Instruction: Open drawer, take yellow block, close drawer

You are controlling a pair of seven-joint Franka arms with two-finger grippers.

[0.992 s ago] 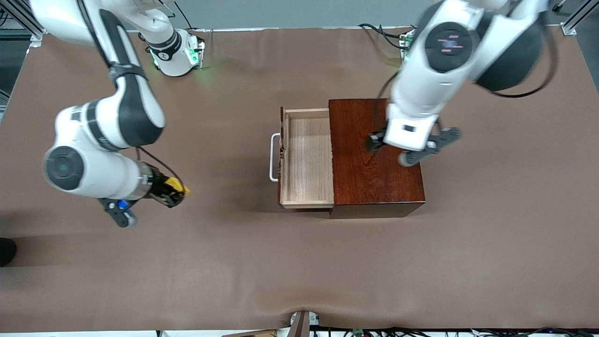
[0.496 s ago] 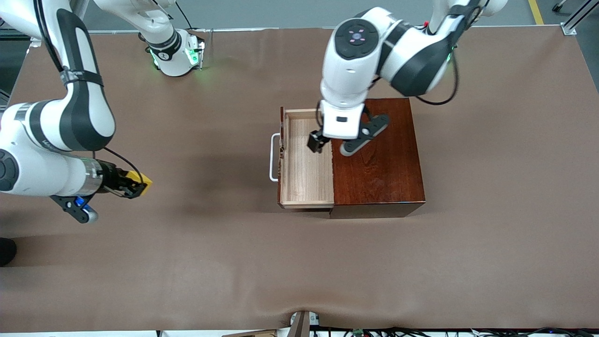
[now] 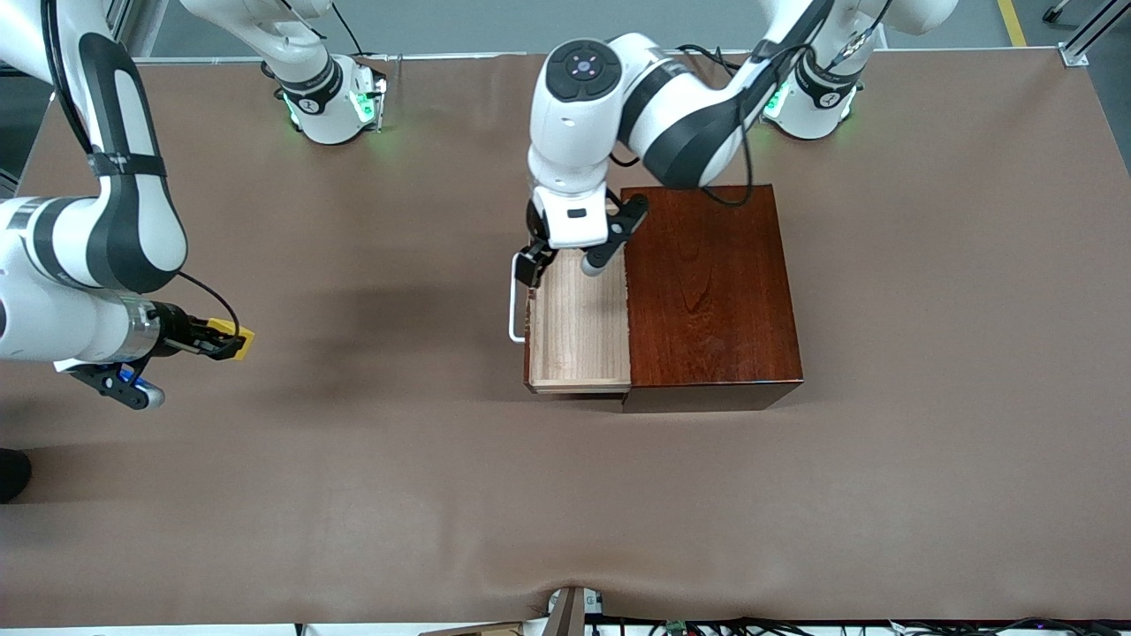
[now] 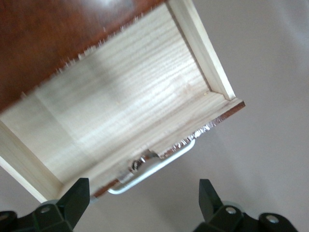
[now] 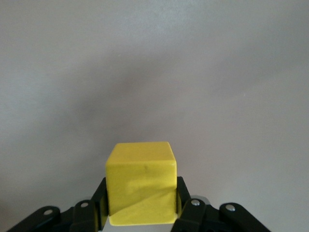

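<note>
The drawer (image 3: 579,322) is a pale wood tray that stands pulled out of the dark reddish-brown box (image 3: 711,283), and its white handle (image 3: 514,305) faces the right arm's end of the table. The tray is empty. My left gripper (image 3: 533,262) is open over the drawer's handle edge. In the left wrist view the drawer (image 4: 125,101) and its handle (image 4: 154,166) lie beyond the spread left gripper (image 4: 143,205). My right gripper (image 3: 228,342) is shut on the yellow block (image 3: 239,339), high over the table near the right arm's end. The right wrist view shows the block (image 5: 141,181) in the right gripper (image 5: 141,205).
The brown table cover (image 3: 565,495) spreads all round the box. The two arm bases (image 3: 331,97) (image 3: 813,88) stand at the edge farthest from the front camera. A dark object (image 3: 13,473) shows at the table's edge near the right arm's end.
My left arm swung from over the box's top to over the drawer's handle edge. My right arm carried the yellow block farther from the drawer, toward the right arm's end of the table.
</note>
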